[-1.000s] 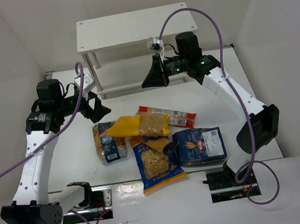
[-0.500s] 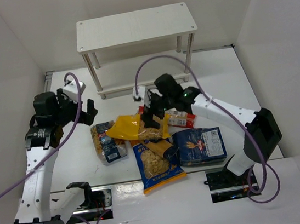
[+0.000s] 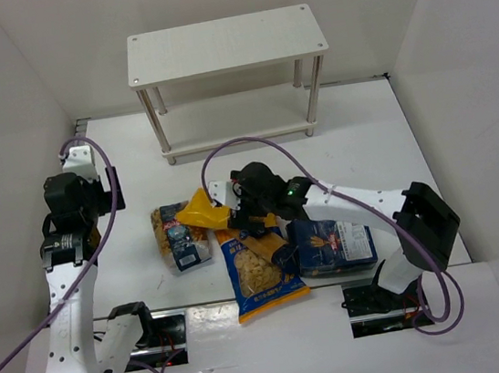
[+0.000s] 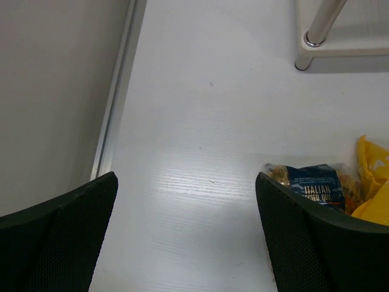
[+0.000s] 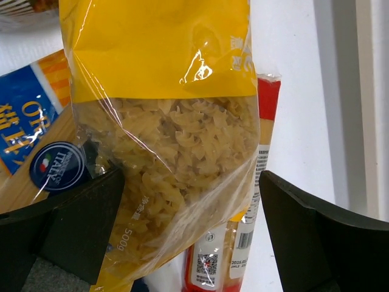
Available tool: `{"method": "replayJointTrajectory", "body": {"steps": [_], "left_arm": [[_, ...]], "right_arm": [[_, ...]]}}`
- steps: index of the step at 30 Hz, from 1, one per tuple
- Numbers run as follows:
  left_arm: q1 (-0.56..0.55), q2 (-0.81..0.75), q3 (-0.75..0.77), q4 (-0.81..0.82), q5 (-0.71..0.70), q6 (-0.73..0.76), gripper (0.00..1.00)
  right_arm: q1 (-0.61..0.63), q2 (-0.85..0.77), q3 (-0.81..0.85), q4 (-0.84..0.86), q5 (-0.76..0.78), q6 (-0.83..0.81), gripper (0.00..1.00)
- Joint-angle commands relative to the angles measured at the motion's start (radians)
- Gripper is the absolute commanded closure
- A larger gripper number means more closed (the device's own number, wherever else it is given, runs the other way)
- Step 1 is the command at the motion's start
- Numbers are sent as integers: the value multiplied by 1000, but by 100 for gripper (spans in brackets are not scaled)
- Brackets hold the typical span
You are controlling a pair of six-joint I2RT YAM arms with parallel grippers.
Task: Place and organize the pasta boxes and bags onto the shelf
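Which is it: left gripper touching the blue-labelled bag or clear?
Apart. Left wrist view: left gripper open, empty; top view shows bare table between it and the blue-labelled bag.

walls (image 3: 6, 81): plain white, on three sides | table (image 3: 366, 130): white, faint sheen | light: soft, even

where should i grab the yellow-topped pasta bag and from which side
Grip the plump, clear, pasta-filled middle of the yellow-topped bag, coming straight down from above. It lies flat atop the other packs, and the open jaws of the right gripper straddle its width.
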Motion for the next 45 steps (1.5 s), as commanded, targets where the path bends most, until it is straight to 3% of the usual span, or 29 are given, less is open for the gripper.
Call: {"method": "replayJointTrajectory", "body": {"steps": [1,13,26,28,29,30,31,45], "left_arm": [[8,-13,-5,62,-19,-26,0],[8,-13,-5,62,21,-8,0],[8,-4,-5,62,39,1,0],[8,-4,-5,62,39,1,0],[8,-4,-5,62,39,1,0],[8,-4,-5,62,39,1,0],[8,-4,-5,62,39,1,0],[8,-33,-14,62,39,1,0]], "right_arm": [[7,18,-11,100,109,-30,0],[7,49,28,-43,-73,-20,0],[-34,204,9,6,-64,-63,0],[-50,231,20,-3,-86,-63,17],[-65,231,38,-3,-97,-63,57],[-65,242,48,-3,-97,-63,88],[-74,242,60,-3,-69,-40,100],[-94,-117,210,-83,-64,37,100]]}}
